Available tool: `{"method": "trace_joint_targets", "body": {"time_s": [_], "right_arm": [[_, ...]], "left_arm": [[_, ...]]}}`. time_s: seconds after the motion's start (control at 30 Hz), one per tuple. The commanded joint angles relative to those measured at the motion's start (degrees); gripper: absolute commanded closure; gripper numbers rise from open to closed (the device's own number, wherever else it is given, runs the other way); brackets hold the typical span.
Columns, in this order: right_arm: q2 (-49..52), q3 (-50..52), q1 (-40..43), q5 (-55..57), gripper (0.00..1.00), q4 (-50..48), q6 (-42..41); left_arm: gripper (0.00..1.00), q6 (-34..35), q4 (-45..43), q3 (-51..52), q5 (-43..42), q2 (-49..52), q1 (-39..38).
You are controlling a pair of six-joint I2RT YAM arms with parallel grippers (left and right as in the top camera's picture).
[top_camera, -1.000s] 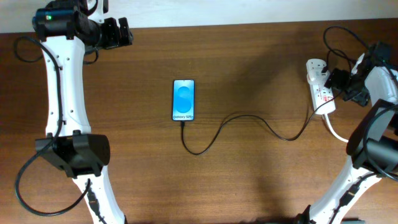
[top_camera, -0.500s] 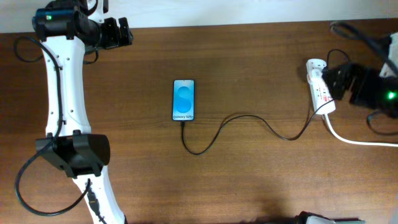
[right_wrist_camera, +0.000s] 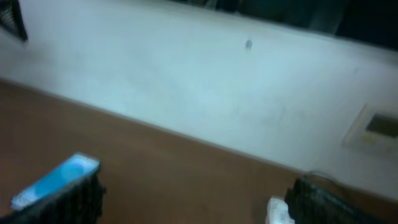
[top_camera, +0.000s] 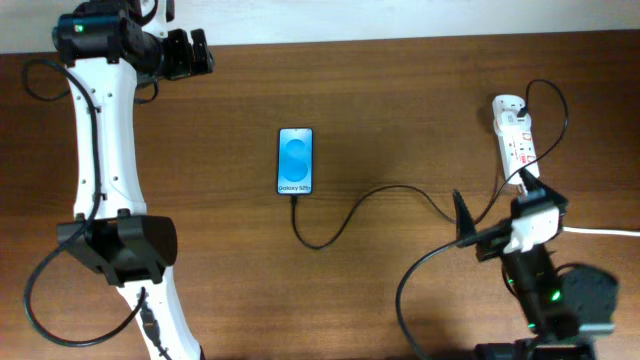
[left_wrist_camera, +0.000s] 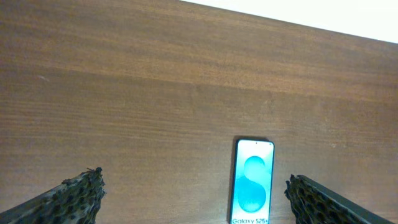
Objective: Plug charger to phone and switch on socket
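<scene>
Phone [top_camera: 295, 160] lies screen-up on the wooden table [top_camera: 400, 90]. The thin black charger cable [top_camera: 395, 187] runs from its lower end in a wavy line to the white power strip [top_camera: 514, 135] at the right. Left gripper [top_camera: 188, 52] hangs over the far left corner, fingers spread, empty. The right gripper [right_wrist_camera: 196, 186], near the strip, is likewise spread and holds nothing.

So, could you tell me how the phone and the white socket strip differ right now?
The phone has a black frame and a bright blue screen; the socket is white with red marks. The phone lies centrally, the socket near the right edge. The phone sits straight, while the socket is slightly tilted and looks longer. Both lie flat on the wooden table, and the thin black charger runs between them.
</scene>
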State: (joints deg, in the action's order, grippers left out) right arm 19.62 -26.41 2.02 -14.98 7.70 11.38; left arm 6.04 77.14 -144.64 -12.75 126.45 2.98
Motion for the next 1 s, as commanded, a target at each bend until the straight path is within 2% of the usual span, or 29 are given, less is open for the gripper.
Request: {"method": "trace_joint_targets", "body": {"time_s": [0.0,0.17,0.2,0.63,0.73,0.8,0.83,0.97], "right_arm": [[-10.8,14.0,-0.6,0.7,0.02,-6.5,0.2],[-17.2,26.0,-0.6,1.0,0.02,-6.7,0.2],[-17.7,26.1,-0.6,0.7,0.02,-4.5,0.2],[-17.7,26.1,-0.6,0.3,0.02,-4.5,0.2],[-17.7,26.1,-0.6,0.3,0.02,-4.5,0.2],[-17.7,26.1,-0.6,0.3,0.02,-4.5,0.2],[-17.7,26.1,-0.6,0.3,0.02,-4.5,0.2],[-17.7,26.1,-0.6,0.3,0.02,-4.5,0.2]], "left_arm": [[0.01,0.3,0.1,0.1,0.4,0.5,0.2],[0.01,0.3,0.1,0.1,0.4,0.5,0.2],[0.01,0.3,0.1,0.0,0.4,0.5,0.2],[0.01,0.3,0.1,0.1,0.4,0.5,0.2],[0.01,0.3,1.9,0.9,3.0,-0.6,0.2],[0.01,0.2,-3.7,10.7,3.0,-7.8,0.2],[0.01,-4.3,-15.9,27.9,1.5,-20.5,0.1],[0.01,-10.4,-37.4,62.5,1.5,-46.9,0.0]]}}
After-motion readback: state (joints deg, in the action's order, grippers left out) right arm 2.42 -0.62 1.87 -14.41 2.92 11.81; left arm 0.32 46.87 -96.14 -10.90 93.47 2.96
